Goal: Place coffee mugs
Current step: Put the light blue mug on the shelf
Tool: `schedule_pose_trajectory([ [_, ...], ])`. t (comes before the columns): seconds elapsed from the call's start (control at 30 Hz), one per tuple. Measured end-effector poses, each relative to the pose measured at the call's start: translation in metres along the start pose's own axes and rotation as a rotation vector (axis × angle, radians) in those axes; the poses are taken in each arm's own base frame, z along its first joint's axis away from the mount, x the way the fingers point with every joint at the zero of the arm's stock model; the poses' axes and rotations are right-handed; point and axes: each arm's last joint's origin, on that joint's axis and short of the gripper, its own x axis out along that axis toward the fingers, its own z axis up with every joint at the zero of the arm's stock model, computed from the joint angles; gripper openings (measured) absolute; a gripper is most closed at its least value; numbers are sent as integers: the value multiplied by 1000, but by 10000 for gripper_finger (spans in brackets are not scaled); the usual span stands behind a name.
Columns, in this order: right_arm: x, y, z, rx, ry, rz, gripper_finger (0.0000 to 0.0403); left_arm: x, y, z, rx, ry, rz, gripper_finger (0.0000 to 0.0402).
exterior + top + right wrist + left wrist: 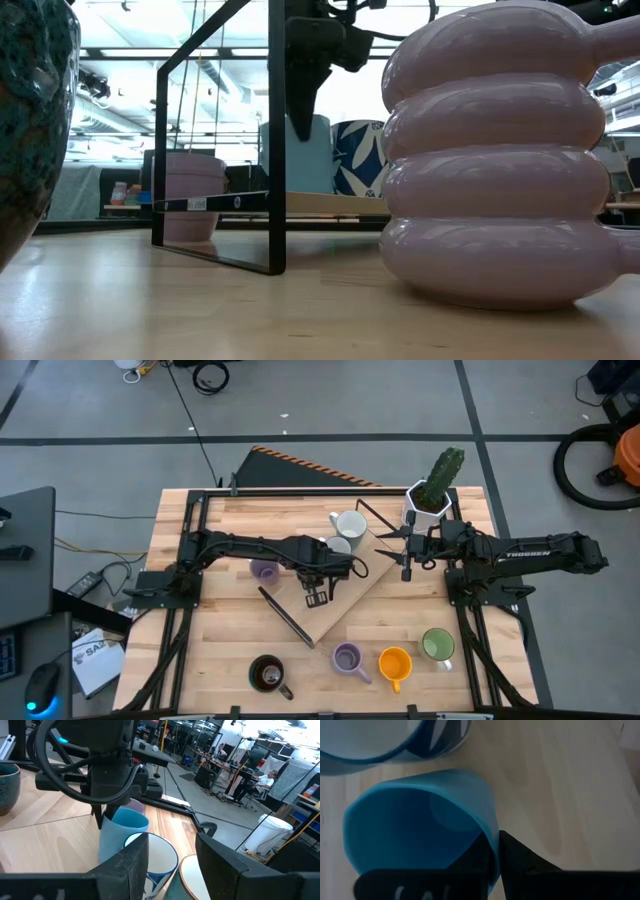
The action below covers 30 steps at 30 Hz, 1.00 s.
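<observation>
My left gripper (330, 567) reaches to the table's middle and is shut on the bright blue mug (415, 820), which the gripper hides in the high view. A white mug with a blue pattern (156, 854) stands right beside it, and a white mug (350, 524) is farther back. My right gripper (172, 870) is open, a little to the right of these mugs, and touches nothing. One lilac mug (264, 570) stands left of centre. The dark mug (268, 674), the second lilac mug (347, 658), the orange mug (395, 663) and the green mug (437, 646) stand along the near edge. My left gripper holds the blue mug by its rim (492, 845), one finger (477, 857) inside the mug and the other finger (520, 862) outside, coming from above and pointing down. The mug stands upright (122, 835); the patterned mug hides its base.
A white hexagonal cactus pot (430, 500) stands at the far right, close to my right arm. A black metal frame (287, 617) stands upright, holding up a pale wooden board (355, 595) in the middle. Bare table lies at the left and the near left.
</observation>
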Motion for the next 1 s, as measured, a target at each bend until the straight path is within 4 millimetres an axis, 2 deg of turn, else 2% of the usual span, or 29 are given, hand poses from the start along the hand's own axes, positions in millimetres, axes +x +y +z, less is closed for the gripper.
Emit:
schedule_pose_trajectory([
  [0.13, 0, 0, 0, 0, -1, 0, 169, 0, 0, 0, 2, -1, -2, 37],
  [0.4, 0, 0, 0, 0, 0, 0, 169, 0, -1, 3, -4, -29, -6, 80],
  [0.7, 0, 0, 0, 1, 0, 1, 169, -1, -5, 3, 0, -38, -21, 100],
  [1.0, 0, 0, 0, 1, 1, 1, 169, -6, -11, 0, -3, -47, -30, 165],
])
